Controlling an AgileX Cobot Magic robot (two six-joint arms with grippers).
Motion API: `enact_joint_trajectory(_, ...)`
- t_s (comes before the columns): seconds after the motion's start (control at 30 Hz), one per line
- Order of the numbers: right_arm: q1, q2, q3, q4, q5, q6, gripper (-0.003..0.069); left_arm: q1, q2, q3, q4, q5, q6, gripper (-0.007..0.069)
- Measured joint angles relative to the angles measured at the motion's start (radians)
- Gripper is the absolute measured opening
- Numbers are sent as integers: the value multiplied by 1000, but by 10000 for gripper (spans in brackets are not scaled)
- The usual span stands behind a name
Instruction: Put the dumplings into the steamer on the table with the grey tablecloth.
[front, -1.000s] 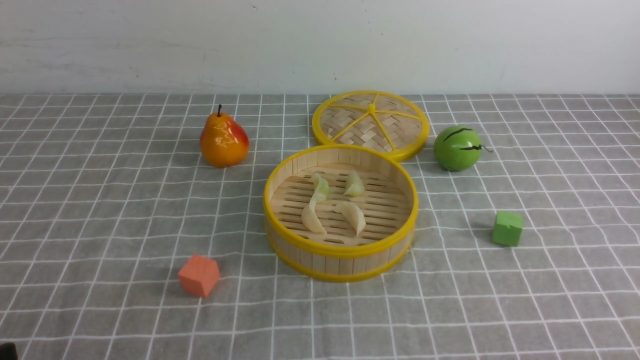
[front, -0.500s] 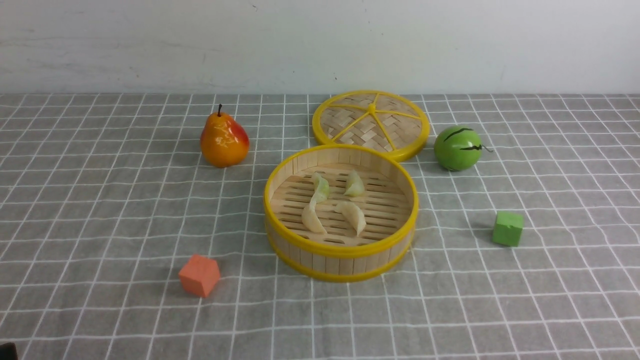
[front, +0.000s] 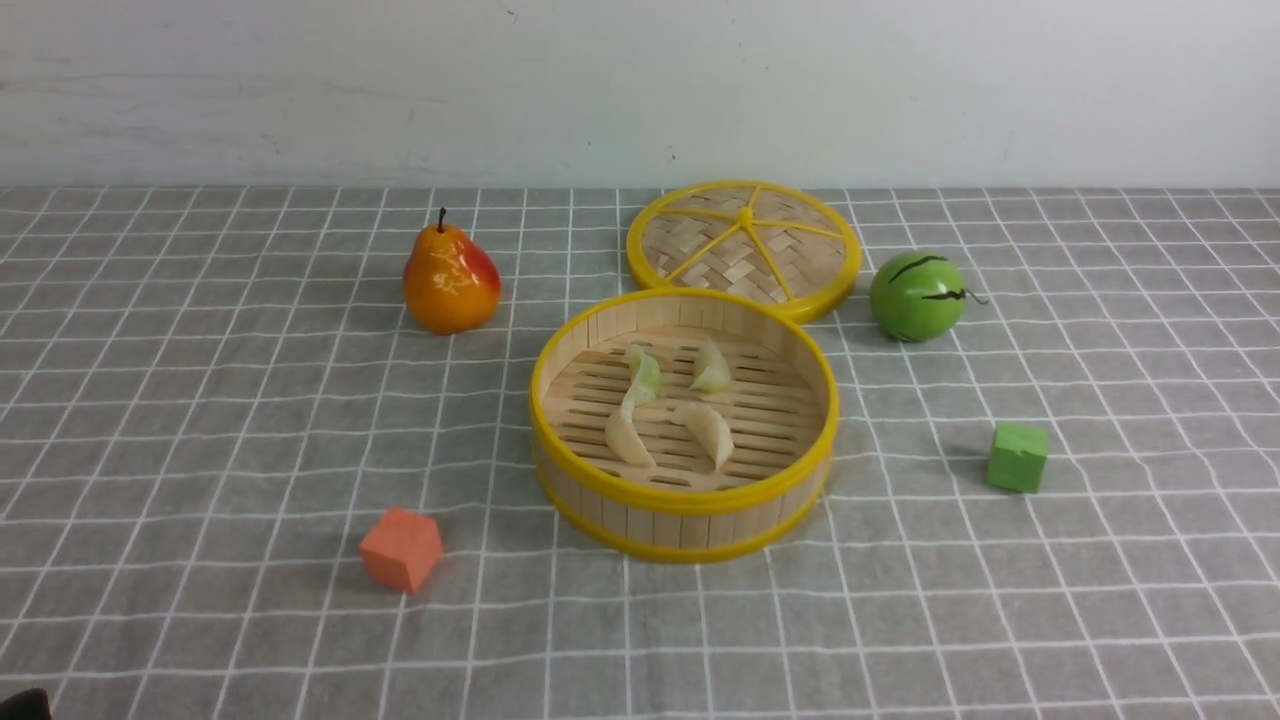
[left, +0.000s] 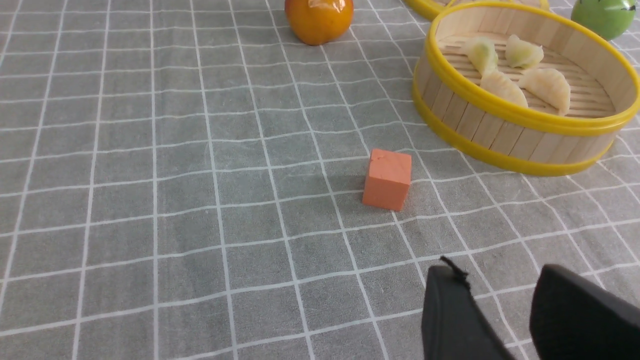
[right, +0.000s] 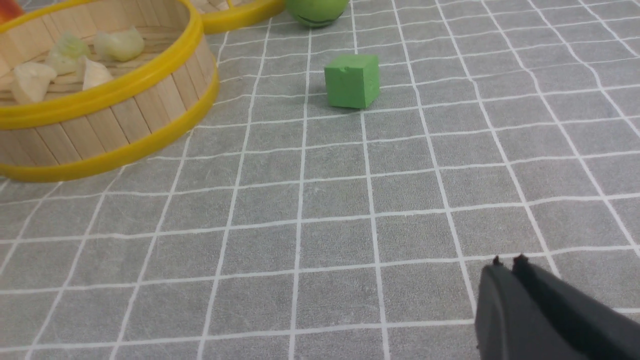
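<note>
The dumplings (front: 668, 405), four pale pleated crescents, lie together on the slatted floor of the steamer (front: 685, 500), which stands near the middle of the surface (front: 200, 450) on the grey tablecloth (front: 1000, 600). Seen from the front, with the steamer as the dial's centre, its woven yellow-spoked lid (front: 744, 246) lies flat at 12 o'clock, its rim meeting the steamer's far rim. A red-and-yellow pear (front: 450, 280) stands at 10 o'clock and a green striped ball (front: 917, 295) at 2 o'clock, both apart from the basket. A green cube (front: 1018, 457) sits at 3 o'clock, an orange cube (front: 401, 550) at 8 o'clock. The left pincer (left: 492, 305), shown only in its wrist view, hangs over bare cloth near the orange cube with its black fingers spread and nothing between them. The right pincer (right: 505, 270), in its own wrist view, hangs over bare cloth well short of the green cube, fingers pressed together and empty.
</note>
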Motion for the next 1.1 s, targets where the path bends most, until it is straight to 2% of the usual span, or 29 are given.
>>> enact_joint_trajectory(0.1, 0, 0, 0, 0, 0, 0, 23, 39, -56, 83, 4, -38, 2, 237)
enact_joint_trajectory(0.23, 0, 0, 0, 2, 1, 0, 29, 159, -160, 173, -22, -69, 14, 237)
enact_joint_trajectory(0.4, -1, 0, 0, 3, 2, 0, 31, 347, -177, 316, -125, -312, 26, 237)
enact_joint_trajectory(0.5, -1, 0, 0, 3, 3, 0, 31, 396, -177, 326, -157, -317, 52, 231)
enact_joint_trajectory(0.57, -1, 0, 0, 3, 3, 0, 31, 401, -177, 327, -174, -304, 65, 219)
enact_joint_trajectory(0.7, -1, 0, 0, 3, 3, 0, 33, 406, -177, 332, -235, -218, 168, 122)
enact_joint_trajectory(0.8, -1, 0, 0, 3, 3, 0, 38, 406, -177, 333, -255, -216, 304, 17)
enact_joint_trajectory(0.87, -1, 0, 0, 3, 3, 0, 41, 406, -177, 333, -265, -216, 336, -15)
enact_joint_trajectory(1.1, -1, 0, 0, 3, 3, 0, 52, 406, -177, 333, -279, -215, 357, -14)
